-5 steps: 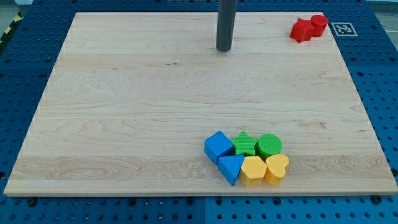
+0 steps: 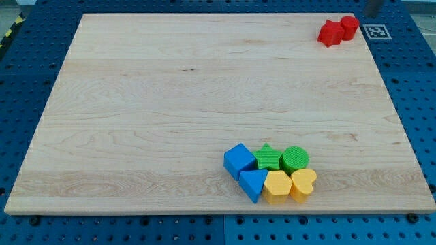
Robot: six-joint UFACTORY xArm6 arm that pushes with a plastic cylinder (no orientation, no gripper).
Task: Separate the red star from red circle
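A single camera looks down on the bench point(image 2: 170, 102) from above and from the side of the frame's bottom edge, tilted forward so that the wooden board narrows toward the top of the frame. It stands far enough back to take in all four board edges, with a strip of blue perforated surface point(image 2: 415, 102) showing on the left, right and bottom. The board fills nearly the whole frame, and its far corners sit close to the upper left and upper right. With only this one view, nothing is shared with another camera.
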